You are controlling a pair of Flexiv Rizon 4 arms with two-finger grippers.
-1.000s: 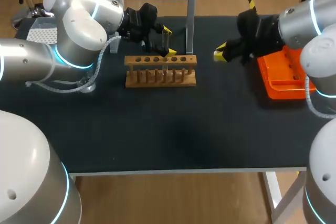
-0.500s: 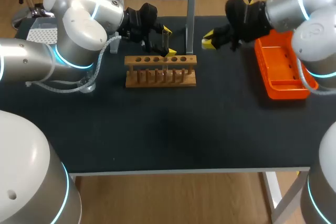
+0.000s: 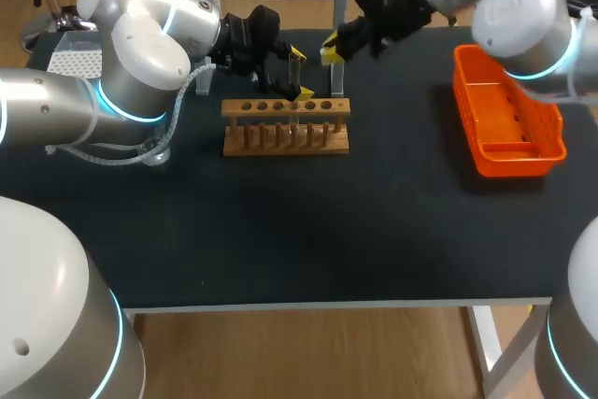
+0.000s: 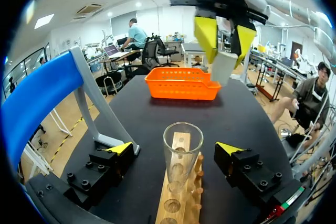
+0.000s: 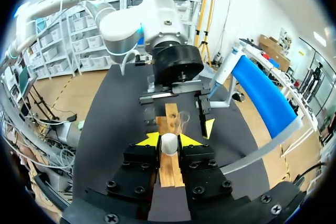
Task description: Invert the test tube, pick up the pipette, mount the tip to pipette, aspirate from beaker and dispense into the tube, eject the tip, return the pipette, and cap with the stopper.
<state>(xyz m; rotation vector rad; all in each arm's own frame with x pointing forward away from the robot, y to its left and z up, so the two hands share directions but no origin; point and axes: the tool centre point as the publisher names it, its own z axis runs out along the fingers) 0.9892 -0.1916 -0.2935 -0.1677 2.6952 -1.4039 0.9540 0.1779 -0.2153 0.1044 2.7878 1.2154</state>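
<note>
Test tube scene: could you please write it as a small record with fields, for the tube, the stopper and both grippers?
test tube: upright in the wooden rack, mouth up, uncapped
left gripper: open, one finger on each side of the tube, not touching it
right gripper: shut on the stopper
stopper: white, held in the air near the tube, not on it
orange basket: on the table, right side

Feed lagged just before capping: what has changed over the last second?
The right gripper, shut on the white stopper, swung left from the orange basket toward the test tube. The left gripper, open fingers flanking the tube, and the rack stayed put.
</note>
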